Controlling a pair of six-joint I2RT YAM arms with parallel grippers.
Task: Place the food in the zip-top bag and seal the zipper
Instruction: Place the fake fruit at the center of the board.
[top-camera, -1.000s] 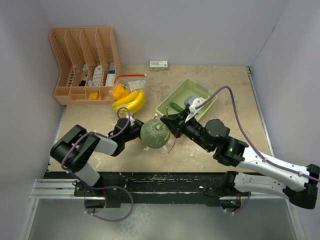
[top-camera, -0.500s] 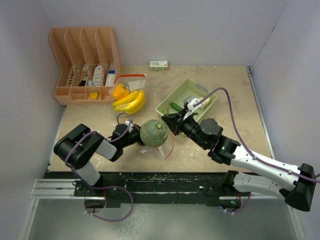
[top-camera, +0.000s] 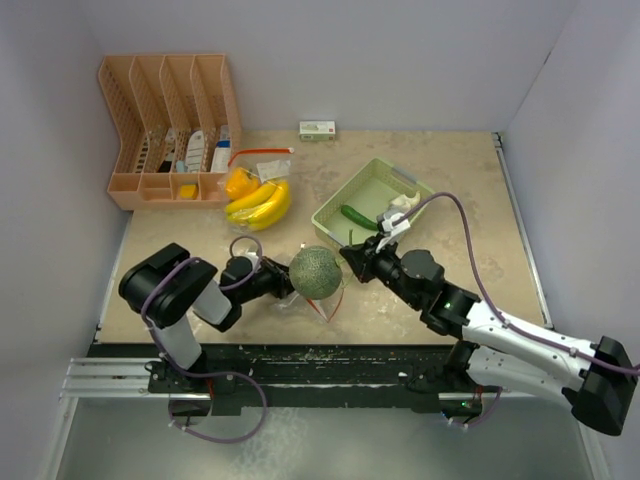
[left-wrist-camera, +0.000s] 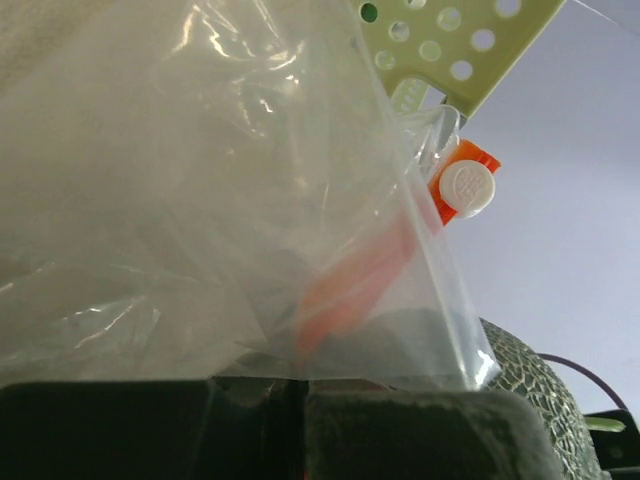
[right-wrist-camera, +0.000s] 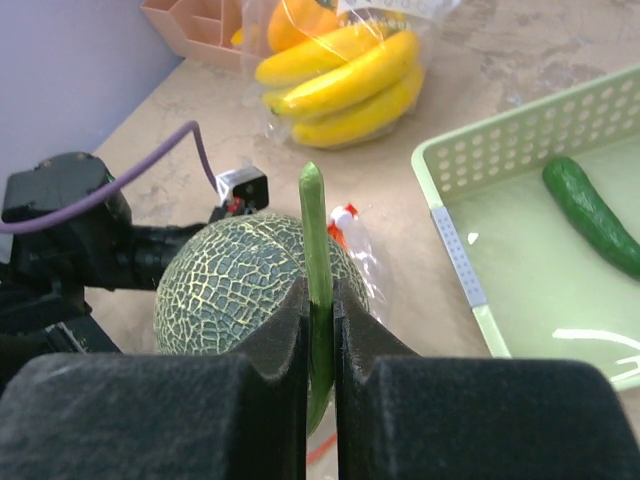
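The netted grey-green melon (top-camera: 318, 270) (right-wrist-camera: 240, 285) hangs by its stem between both arms. My right gripper (top-camera: 352, 262) (right-wrist-camera: 320, 300) is shut on its thin green stem (right-wrist-camera: 317, 220). From the left, my left gripper (top-camera: 283, 283) (left-wrist-camera: 300, 385) is shut on the edge of the clear zip-top bag (left-wrist-camera: 200, 200), which lies crumpled under and beside the melon. The bag's white and orange slider (left-wrist-camera: 467, 187) (right-wrist-camera: 343, 218) shows next to the melon. Bananas (top-camera: 262, 203) (right-wrist-camera: 345, 85) and an orange (top-camera: 240, 182) bell pepper sit in a second clear bag farther back. The cucumber (top-camera: 358, 217) (right-wrist-camera: 590, 215) lies in the basket.
The pale green mesh basket (top-camera: 385, 180) (right-wrist-camera: 520, 150) stands just behind my right gripper. An orange desk organizer (top-camera: 170, 130) fills the back left corner. A small box (top-camera: 317, 129) lies by the back wall. Walls close in on three sides.
My right gripper drew back toward the near edge with the melon's stem, uncovering the basket and cucumber. The melon shifted slightly nearer. My left gripper followed, still holding the bag.
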